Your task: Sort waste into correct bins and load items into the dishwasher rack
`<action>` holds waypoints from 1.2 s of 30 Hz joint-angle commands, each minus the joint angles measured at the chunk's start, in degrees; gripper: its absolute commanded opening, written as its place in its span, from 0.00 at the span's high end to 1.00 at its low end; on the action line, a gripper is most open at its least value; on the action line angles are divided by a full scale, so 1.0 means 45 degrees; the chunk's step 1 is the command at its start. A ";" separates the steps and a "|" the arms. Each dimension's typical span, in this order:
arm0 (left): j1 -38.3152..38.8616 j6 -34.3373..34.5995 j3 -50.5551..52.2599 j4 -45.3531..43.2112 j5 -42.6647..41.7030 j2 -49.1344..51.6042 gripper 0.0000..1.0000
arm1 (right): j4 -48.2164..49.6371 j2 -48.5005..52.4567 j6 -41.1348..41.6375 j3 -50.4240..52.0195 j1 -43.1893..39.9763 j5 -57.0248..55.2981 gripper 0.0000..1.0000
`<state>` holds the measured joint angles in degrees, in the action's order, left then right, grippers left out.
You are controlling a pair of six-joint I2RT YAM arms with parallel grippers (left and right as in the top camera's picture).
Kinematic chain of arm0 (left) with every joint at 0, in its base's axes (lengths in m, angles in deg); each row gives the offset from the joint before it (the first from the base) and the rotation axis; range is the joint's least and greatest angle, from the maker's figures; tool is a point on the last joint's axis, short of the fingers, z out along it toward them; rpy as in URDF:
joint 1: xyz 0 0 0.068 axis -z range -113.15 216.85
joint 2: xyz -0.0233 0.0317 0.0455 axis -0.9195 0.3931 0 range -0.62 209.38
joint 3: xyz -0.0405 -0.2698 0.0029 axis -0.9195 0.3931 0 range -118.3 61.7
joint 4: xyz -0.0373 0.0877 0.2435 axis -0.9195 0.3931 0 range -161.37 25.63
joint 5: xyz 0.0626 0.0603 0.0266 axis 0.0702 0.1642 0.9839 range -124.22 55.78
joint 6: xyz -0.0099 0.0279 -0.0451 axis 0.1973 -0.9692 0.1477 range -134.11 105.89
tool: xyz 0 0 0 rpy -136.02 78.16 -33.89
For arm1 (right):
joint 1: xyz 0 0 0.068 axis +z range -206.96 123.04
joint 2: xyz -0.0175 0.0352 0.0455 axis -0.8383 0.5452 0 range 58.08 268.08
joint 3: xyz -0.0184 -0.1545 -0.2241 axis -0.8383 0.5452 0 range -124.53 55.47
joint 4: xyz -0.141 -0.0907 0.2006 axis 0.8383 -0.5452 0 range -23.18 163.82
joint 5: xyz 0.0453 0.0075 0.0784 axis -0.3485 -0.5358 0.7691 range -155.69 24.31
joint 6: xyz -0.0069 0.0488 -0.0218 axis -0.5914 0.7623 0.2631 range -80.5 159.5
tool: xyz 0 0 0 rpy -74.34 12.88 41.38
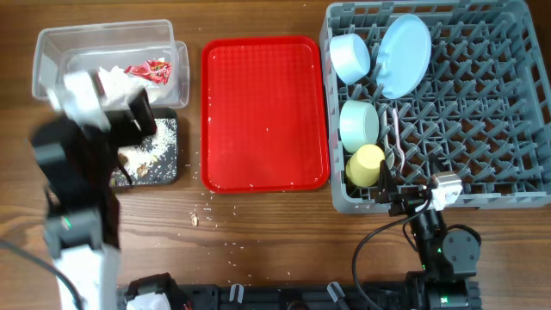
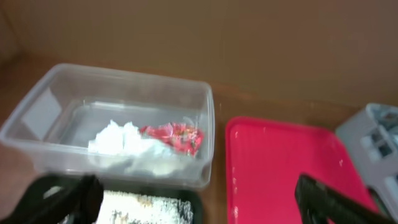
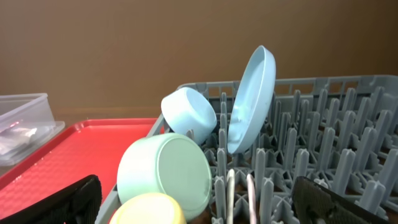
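Observation:
The clear tub at the back left holds the crumpled white tissue and red-and-white wrapper; they also show in the left wrist view. The black tray in front of it holds white grains and brown scraps. My left gripper is open and empty above the black tray. The grey rack holds the blue plate, two bowls, the yellow cup and white spoons. My right gripper is open and empty at the rack's front edge.
The flat red tray lies between the bins and the rack. Loose white grains are scattered on the wooden table in front of it. The left arm covers part of the black tray.

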<state>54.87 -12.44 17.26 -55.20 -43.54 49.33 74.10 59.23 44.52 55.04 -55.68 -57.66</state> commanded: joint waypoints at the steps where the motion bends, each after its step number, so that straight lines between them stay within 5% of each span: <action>1: -0.0087 0.0058 0.3541 -0.1617 -0.0155 -0.3045 0.00 | 0.0058 -0.0039 -0.0112 0.0024 -0.0053 -0.0170 0.00; 8: 0.0058 0.1064 0.7383 -0.2691 -0.0155 -0.7407 0.00 | 0.0058 -0.0039 -0.0112 0.0024 -0.0053 -0.0165 0.00; 15: 0.0612 0.1069 0.8918 -0.2696 -0.0155 -0.9432 0.00 | 0.0058 -0.0039 -0.0112 0.0024 -0.0053 -0.0165 0.00; 25: 0.0738 0.1064 0.9248 -0.2705 -0.0131 -1.1069 0.00 | 0.0058 -0.0039 -0.0112 0.0024 -0.0053 -0.0165 0.00; 36: 0.0738 0.1069 0.9806 -0.4988 -0.0151 -1.1069 0.00 | 0.0058 -0.0039 -0.0112 0.0024 -0.0053 -0.0165 0.00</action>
<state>57.88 -8.20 60.12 -77.26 -43.72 0.15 74.12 59.29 44.52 55.02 -55.68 -57.86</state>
